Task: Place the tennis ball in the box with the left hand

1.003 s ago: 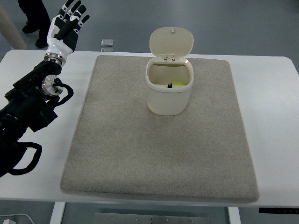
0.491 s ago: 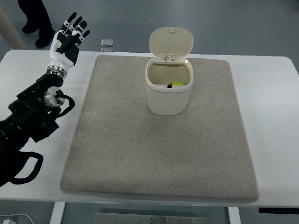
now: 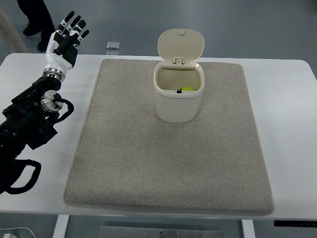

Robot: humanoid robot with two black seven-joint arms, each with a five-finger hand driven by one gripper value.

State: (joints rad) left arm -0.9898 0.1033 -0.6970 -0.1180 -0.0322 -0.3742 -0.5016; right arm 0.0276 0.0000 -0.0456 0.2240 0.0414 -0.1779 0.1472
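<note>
A cream box [image 3: 179, 96] with its hinged lid [image 3: 181, 44] standing open sits on the grey mat [image 3: 168, 144] at the back centre. A yellow-green tennis ball [image 3: 187, 89] lies inside it, partly hidden by the rim. My left hand [image 3: 65, 38] is over the table's far left corner, well left of the box, with its fingers spread and holding nothing. Its black arm [image 3: 29, 124] comes in from the left edge. The right arm does not show.
The mat lies on a white table [image 3: 287, 109]. A small clear square object [image 3: 113, 45] lies on the floor behind the table. A person's legs [image 3: 34, 17] stand at the top left, just behind my left hand.
My left hand has shifted slightly left, staying open and empty. The box and ball have not moved.
</note>
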